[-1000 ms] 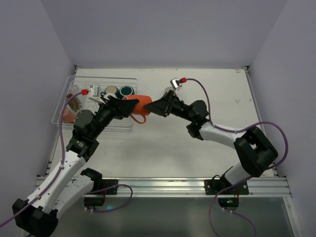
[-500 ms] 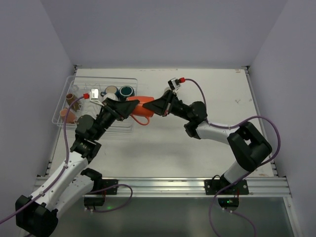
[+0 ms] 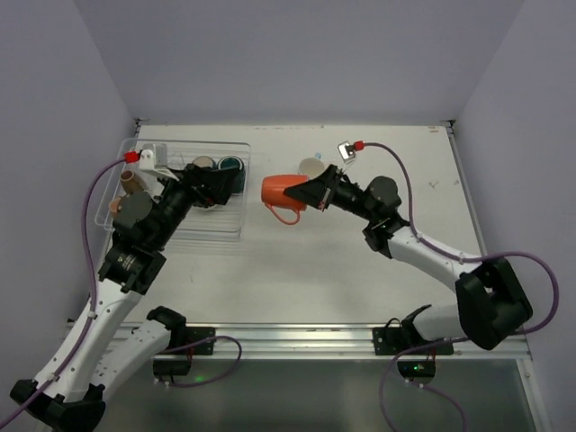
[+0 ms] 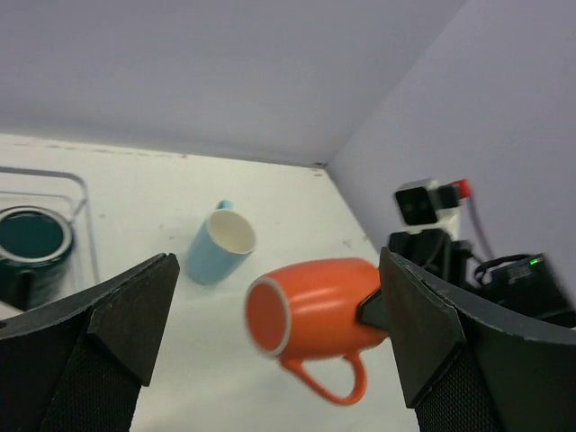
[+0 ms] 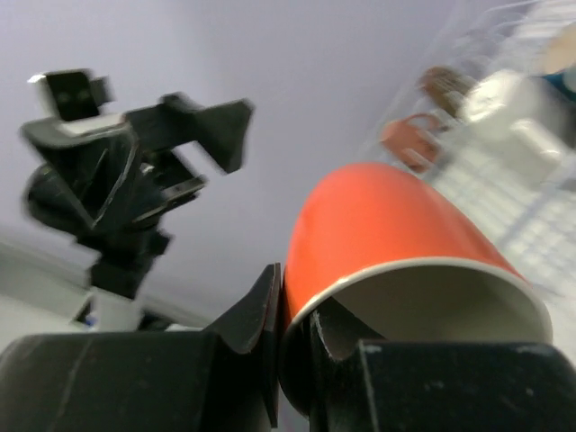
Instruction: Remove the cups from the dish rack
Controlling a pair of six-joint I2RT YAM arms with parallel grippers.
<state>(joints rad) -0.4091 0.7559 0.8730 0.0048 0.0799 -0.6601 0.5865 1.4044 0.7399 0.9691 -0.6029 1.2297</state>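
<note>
while the right gripper [image 3: 310,193] is pinching the orange mug [image 3: 281,192] by its rim, one finger inside, the mug is hanging on its side, handle down, midway between the left and right edges, nearer the far edge. the left gripper [image 3: 214,185], fingers spread, is hovering over the dish rack [image 3: 242,216] in the far left corner. a light blue cup [image 3: 310,167] is standing just beyond the mug.

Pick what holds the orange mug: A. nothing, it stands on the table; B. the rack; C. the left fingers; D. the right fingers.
D: the right fingers pinch the orange mug at its rim, off the rack; the left fingers are spread and empty.
</note>
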